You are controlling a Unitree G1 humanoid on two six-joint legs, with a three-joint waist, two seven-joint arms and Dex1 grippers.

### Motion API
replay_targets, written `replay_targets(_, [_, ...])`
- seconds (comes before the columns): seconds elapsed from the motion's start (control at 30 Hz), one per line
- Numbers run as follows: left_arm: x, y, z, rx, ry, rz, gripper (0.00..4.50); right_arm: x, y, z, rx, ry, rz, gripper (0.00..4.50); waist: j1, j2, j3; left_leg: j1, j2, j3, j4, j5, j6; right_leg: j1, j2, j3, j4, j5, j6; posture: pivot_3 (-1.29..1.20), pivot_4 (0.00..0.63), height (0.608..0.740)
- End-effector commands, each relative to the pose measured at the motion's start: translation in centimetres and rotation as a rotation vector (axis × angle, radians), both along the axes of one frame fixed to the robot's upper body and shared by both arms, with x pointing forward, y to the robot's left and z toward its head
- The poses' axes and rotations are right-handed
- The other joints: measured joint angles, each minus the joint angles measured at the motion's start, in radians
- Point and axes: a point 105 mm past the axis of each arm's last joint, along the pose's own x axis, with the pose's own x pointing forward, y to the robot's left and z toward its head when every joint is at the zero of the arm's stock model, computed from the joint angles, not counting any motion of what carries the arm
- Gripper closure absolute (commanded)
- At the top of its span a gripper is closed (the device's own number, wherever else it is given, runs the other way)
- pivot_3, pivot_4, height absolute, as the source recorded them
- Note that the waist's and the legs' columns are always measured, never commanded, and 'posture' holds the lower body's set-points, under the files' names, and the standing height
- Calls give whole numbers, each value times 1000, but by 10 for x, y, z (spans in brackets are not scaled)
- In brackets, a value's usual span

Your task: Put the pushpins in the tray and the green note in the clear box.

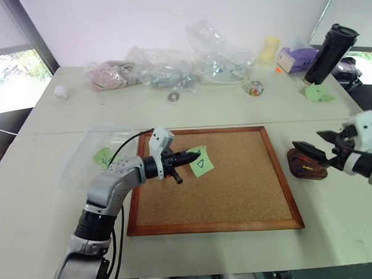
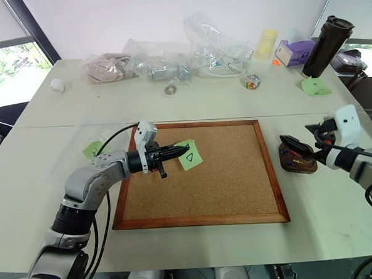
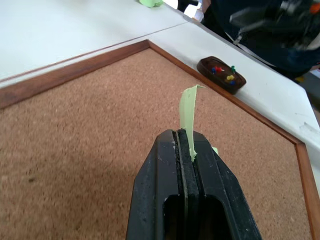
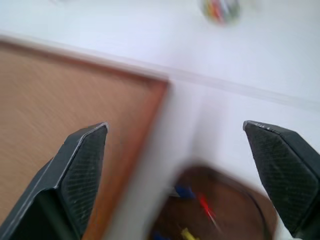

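Looking first through the left eye view, the left gripper (image 1: 190,158) is closed on one edge of the green note (image 1: 201,163), the one with a drawn triangle, and holds it in the air above the cork board (image 1: 225,193). The clear box (image 1: 88,153) lies just beside the board, near this arm, with another green note (image 1: 104,157) seen through it. On the other side, the right gripper (image 1: 319,147) stands wide open and empty over the tray (image 1: 307,165). In the right eye view the same paper (image 2: 189,155) hangs free from the closed fingertips and touches nothing else. In the left wrist view the two black fingers (image 3: 165,165) press flat together with the thin paper between them, and the free part curls upward, so I judge it very light and soft; it will bend and flutter, and the sticky strip may cling to a pad at release. The edge is the right place to hold it, as now. This view also shows pushpins (image 3: 222,72) of several colours lying in the tray. In the right wrist view the pads (image 4: 85,165) are far apart, with the dish and pins blurred below them. The pins are hard, small and slippery, best taken by the head.
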Motion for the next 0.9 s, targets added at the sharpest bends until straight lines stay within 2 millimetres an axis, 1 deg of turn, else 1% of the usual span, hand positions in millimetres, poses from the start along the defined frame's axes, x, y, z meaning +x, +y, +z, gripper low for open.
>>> replay_targets(0.03, [0,3,26,-31,-87,-3,4500,-12,44,19,-35,-29,239,40,1,0,0,0,0,0,0,0,0,0,0,0,0,0,0,0,150,740])
replay_targets(0.1, [-1,5,35,-35,-112,3,4500,-19,68,17,-53,0,372,40,1,0,0,0,0,0,0,0,0,0,0,0,0,0,0,0,150,740])
replay_targets(0.2, [-1,12,54,-38,-167,30,4500,-25,103,10,-98,35,552,40,-1,-1,0,0,0,0,0,0,0,0,0,0,0,0,0,0,150,740])
replay_targets(0.27, [-1,19,67,-28,-203,62,4500,-25,119,8,-118,33,625,40,0,-1,1,0,0,0,0,0,1,0,0,0,0,0,0,0,150,740])
replay_targets(0.33, [-1,27,78,-22,-236,103,4500,-25,131,6,-126,29,676,40,1,-1,1,-1,0,-1,0,0,0,-1,0,0,0,0,0,0,150,740])
replay_targets(0.4, [1,43,92,-8,-278,187,4500,-24,146,7,-117,13,738,40,0,-2,1,-1,0,-1,0,0,0,-1,-1,0,0,0,0,0,150,740])
replay_targets(0.43, [4,58,101,-4,-291,268,4500,-24,156,8,-110,0,779,40,-1,-2,1,-1,0,-1,0,0,0,-1,-1,0,0,0,0,0,150,740])
replay_targets(0.5, [7,86,110,31,-307,408,4500,-25,169,11,-99,-20,847,40,-4,-2,1,-1,0,-1,0,0,-1,-1,-1,0,0,0,0,0,150,740])
replay_targets(0.63, [4,128,110,92,-294,601,4500,-26,179,9,-108,-24,905,40,-1,-2,1,-1,0,-1,0,1,-2,-2,-1,-1,1,0,0,0,150,740])
replay_targets(0.7, [4,148,102,111,-265,699,4500,-24,182,7,-107,-26,916,40,3,-3,2,-1,0,-1,0,2,-4,-2,-2,-1,1,0,0,0,150,740])
replay_targets(0.77, [2,172,90,166,-235,802,4500,-21,184,4,-118,-32,930,40,1,-4,2,-1,-1,-1,0,2,-4,-2,-3,-1,0,0,0,0,150,740])
replay_targets(0.83, [-1,186,82,185,-213,859,4500,-18,187,2,-132,-38,944,40,0,-5,3,-1,-1,-1,0,2,-4,-2,-3,-1,0,0,0,0,150,740])
replay_targets(0.9, [-2,193,71,217,-190,884,4500,-15,189,1,-140,-45,953,40,0,-6,4,-2,0,-1,0,2,-4,-2,-3,-1,1,0,0,0,150,740])
